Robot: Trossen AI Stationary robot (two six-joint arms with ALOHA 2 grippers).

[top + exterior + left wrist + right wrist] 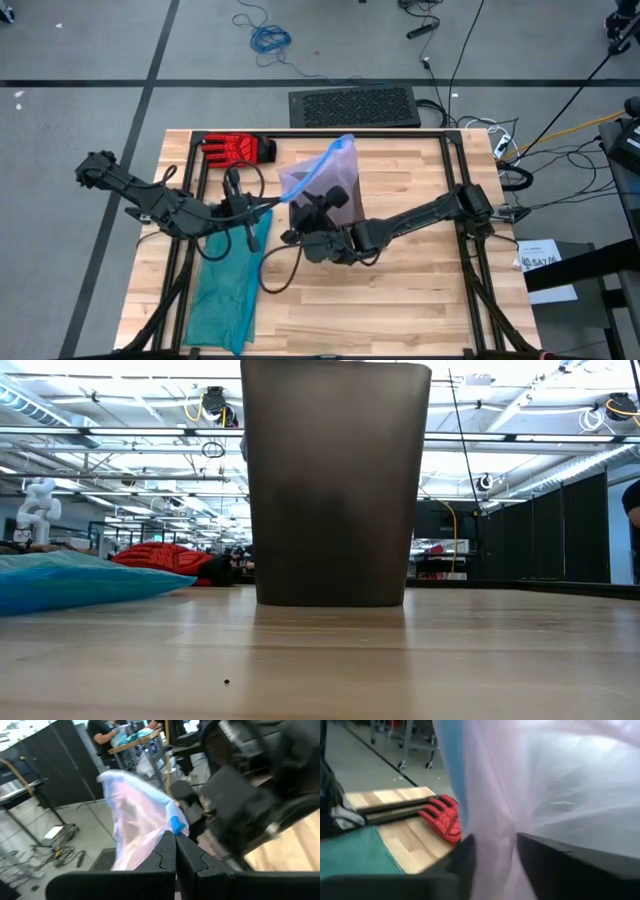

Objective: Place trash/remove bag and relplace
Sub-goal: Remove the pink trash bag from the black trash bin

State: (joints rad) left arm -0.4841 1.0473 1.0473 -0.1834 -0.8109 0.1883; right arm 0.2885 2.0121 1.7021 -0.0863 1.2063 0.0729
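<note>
Clearly both arms met over the bin [335, 490] to lift its liner; the left gripper [175, 851] was clenched on the bag [322, 172], while the right gripper [492, 851] straddled its gathered film, apparently closing; no trash showed.

I work in a big industrial lab hall: beyond my wooden table [400, 300] run exposed ceiling trusses [520, 435] with strip lights, black partition panels [560, 530], a white robot arm [35, 505] on a far bench, and cables [262, 35] across the grey floor.
</note>
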